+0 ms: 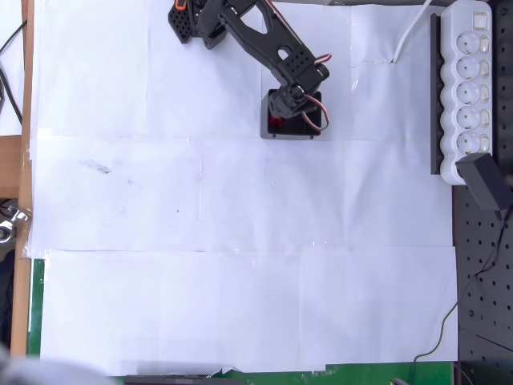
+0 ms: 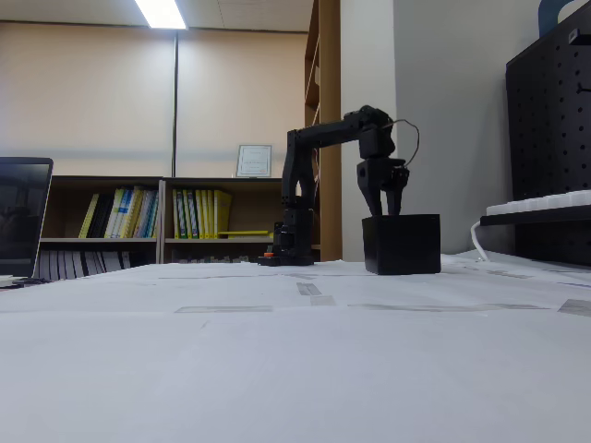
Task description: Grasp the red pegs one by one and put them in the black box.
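The black two-finger pincer (image 2: 389,211) hangs just over the small black open-topped plastic box (image 2: 401,245) on the paper-covered table (image 1: 240,241); its spread is unclear. Dark red pegs (image 1: 277,123) lie inside the box.

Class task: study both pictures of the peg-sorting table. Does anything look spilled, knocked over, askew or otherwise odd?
Nothing stands out. The black box stands upright on the white paper-covered table, with red showing inside it. The gripper hangs just above the box's top in the fixed view. No pegs lie scattered on the paper.
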